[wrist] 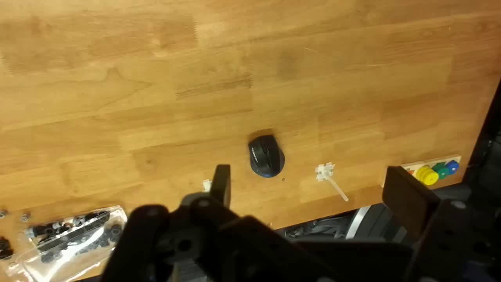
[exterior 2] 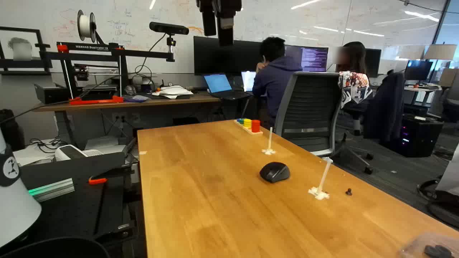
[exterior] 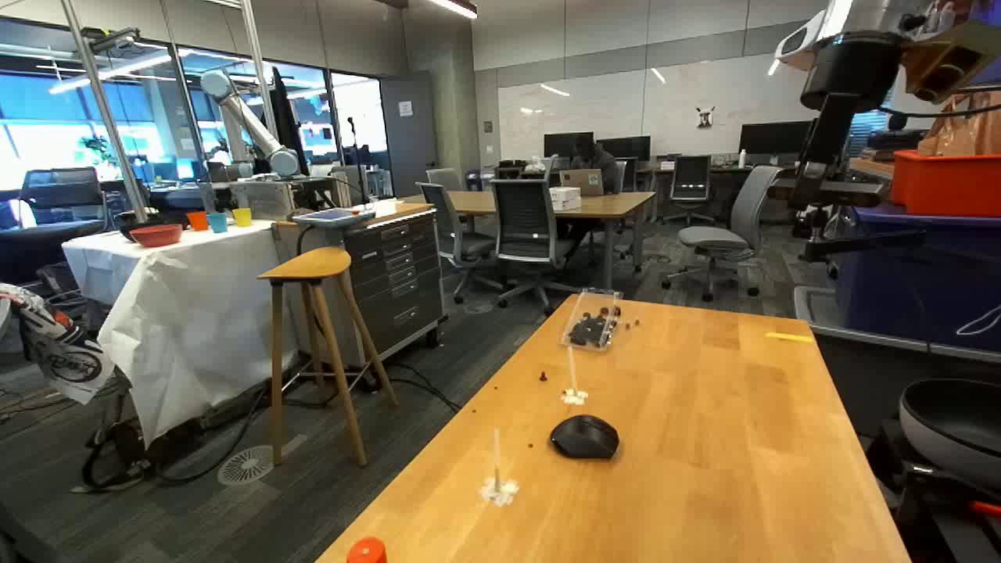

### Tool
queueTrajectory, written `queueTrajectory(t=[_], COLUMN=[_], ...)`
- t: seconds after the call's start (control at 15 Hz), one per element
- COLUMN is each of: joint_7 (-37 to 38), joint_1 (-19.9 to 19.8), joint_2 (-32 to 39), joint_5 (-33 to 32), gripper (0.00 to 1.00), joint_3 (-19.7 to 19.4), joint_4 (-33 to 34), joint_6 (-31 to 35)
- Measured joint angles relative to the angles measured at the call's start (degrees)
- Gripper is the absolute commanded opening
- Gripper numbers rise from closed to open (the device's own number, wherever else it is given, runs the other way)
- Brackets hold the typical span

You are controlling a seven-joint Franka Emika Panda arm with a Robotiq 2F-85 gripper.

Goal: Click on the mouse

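Note:
The black mouse (exterior: 584, 437) lies on the wooden table in both exterior views, and it also shows here (exterior 2: 275, 172). In the wrist view the mouse (wrist: 266, 156) is near the middle of the picture, beyond the fingers and nearer the left one. Nothing touches it. My gripper (wrist: 309, 184) is open, with its fingers wide apart and nothing between them. In both exterior views the gripper (exterior 2: 218, 30) is high above the table, well apart from the mouse. It hangs at the upper right in an exterior view (exterior: 829, 223).
Two thin pale pegs (exterior: 496, 461) (exterior: 572, 375) stand taped upright near the mouse. A clear box (wrist: 78, 243) of small dark parts lies near one table edge. A toy with coloured discs (exterior 2: 251, 125) stands at the far end. A small dark screw (exterior 2: 349, 192) lies near a peg.

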Motion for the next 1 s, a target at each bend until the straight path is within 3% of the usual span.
queueTrajectory(t=[0.4,0.8,0.87,1.0], joint_7=[0.00,0.23,0.36,0.55], joint_1=[-0.22,-0.22,-0.22,-0.22], joint_2=[1.33,10.54,12.76,17.25], joint_5=[0.00,0.00,0.00,0.00], gripper=[1.00,1.00,0.75,0.66], joint_3=[1.54,4.56,4.81,5.21], joint_4=[-0.01,0.98,1.47,2.80], joint_6=[1.21,7.29,8.36,10.34])
